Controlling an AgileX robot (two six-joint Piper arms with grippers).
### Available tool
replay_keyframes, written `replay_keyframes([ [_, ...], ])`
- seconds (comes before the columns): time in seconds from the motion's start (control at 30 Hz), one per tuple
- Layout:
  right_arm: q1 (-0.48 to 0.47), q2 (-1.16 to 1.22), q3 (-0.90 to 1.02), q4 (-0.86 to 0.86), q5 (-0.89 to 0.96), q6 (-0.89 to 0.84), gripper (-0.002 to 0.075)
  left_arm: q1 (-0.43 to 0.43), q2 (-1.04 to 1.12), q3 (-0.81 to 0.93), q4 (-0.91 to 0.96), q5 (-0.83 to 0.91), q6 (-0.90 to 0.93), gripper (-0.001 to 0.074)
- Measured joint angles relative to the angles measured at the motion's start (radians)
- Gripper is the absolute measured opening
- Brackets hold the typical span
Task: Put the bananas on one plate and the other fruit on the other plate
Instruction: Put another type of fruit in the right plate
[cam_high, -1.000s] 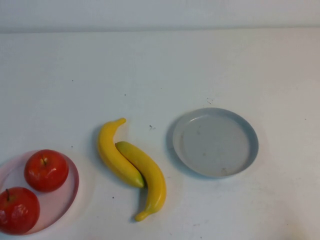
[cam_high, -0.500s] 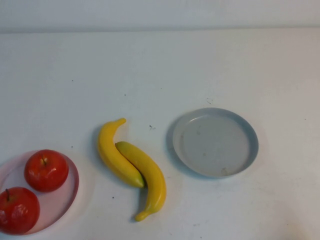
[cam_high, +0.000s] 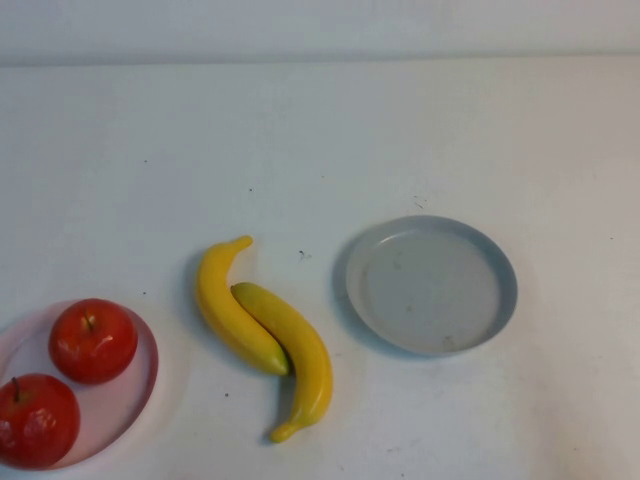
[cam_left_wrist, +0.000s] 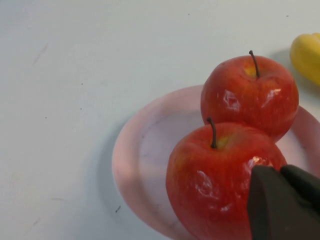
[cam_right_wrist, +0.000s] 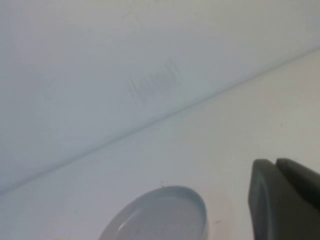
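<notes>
left pincer (cam_left_wrist: 280, 172) closed, empty, in front of apples (cam_left_wrist: 220, 185) | right pincer (cam_right_wrist: 276, 167) closed, empty, near grey-blue plate (cam_right_wrist: 165, 212) | bananas (cam_high: 265, 330) on counter (cam_high: 320, 140)

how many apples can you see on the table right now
2. Both apples sit on the pink plate at the table's near left: one farther back, one nearer the front edge. The shut left gripper is in front of them. None seem hidden.
</notes>
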Motion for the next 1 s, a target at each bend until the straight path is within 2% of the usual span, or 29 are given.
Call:
replay_keyframes([
  [0.1, 0.0, 0.023, -0.044, 0.042, 0.113, 0.0, -0.0017, 0.0, 0.0, 0.0, 0.0, 0.0, 0.0, 0.0001],
  [0.23, 0.0, 0.199, -0.215, 0.04, 0.344, 0.0, -0.0017, 0.0, 0.0, 0.0, 0.0, 0.0, 0.0, 0.0001],
  [0.47, 0.0, 0.645, -0.511, -0.124, 0.759, -0.008, -0.0017, 0.0, 0.0, 0.0, 0.0, 0.0, 0.0, 0.0001],
  [0.67, 0.005, 0.932, -0.675, -0.263, 0.867, -0.027, -0.0017, 0.0, 0.0, 0.0, 0.0, 0.0, 0.0, 0.0001],
  [0.8, 0.093, 1.091, -0.782, -0.3, 0.869, -0.027, -0.0017, 0.0, 0.0, 0.0, 0.0, 0.0, 0.0, 0.0001],
  [1.0, 0.334, 1.29, -0.945, -0.381, 0.836, 0.047, -0.0017, 0.0, 0.0, 0.0, 0.0, 0.0, 0.0, 0.0001],
])
